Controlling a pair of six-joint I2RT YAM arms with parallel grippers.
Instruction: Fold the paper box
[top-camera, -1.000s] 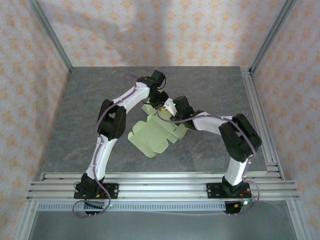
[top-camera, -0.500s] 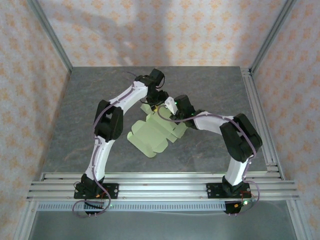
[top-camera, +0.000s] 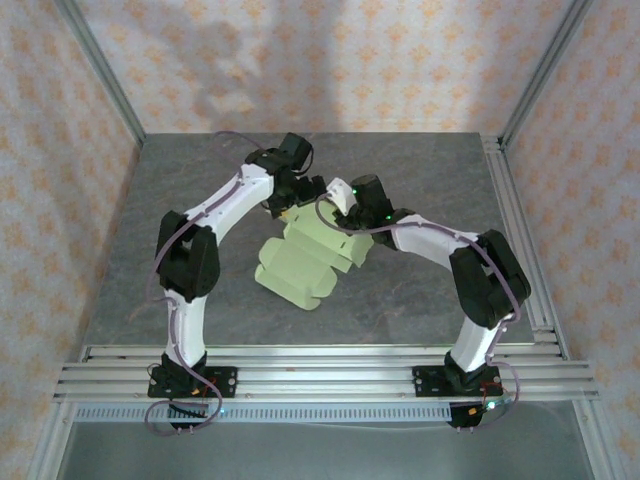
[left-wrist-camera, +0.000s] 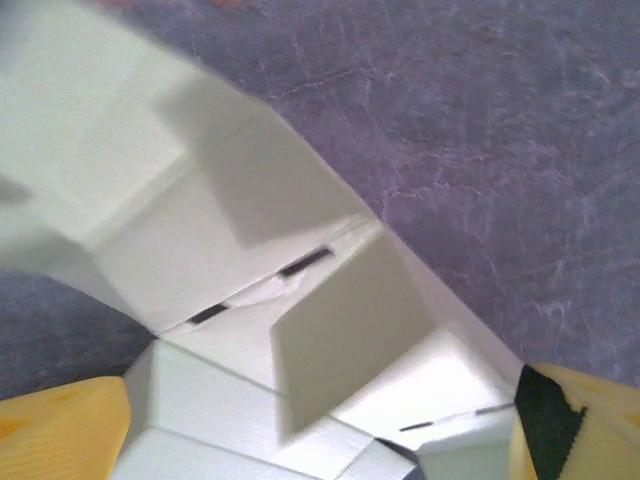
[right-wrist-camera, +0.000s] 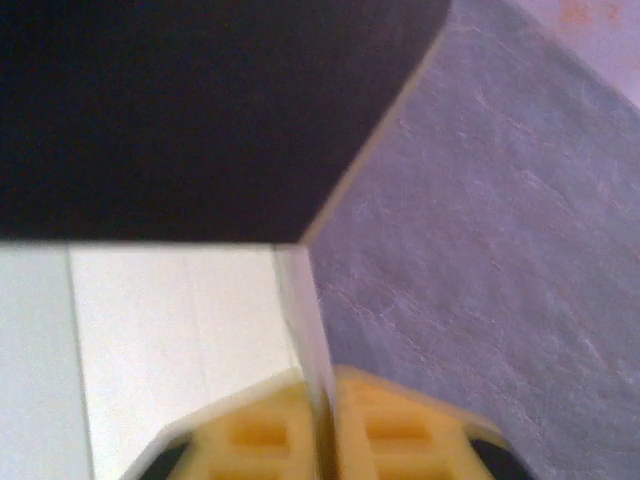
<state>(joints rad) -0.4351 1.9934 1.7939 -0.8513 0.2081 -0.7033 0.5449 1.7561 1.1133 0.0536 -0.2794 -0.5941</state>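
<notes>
While the paper box lies half-flat at the middle of the table, you see its long axis run near-left to far-right. Your left gripper gapes wide above it, holding nothing; your right gripper pinches a thin flap edge.

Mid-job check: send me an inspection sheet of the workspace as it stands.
Surface: grey marbled table.
Job's things: pale green box mid-table, partly folded, some flaps standing.
Clutter: nothing seen.
Grippers: left pincer open, fingers wide apart over the box; right pincer shut on a thin edge of the box.
Cables: purple leads run along both arms and loop at the bases.
Surroundings: patterned walls on three sides; aluminium rails at the near edge.
</notes>
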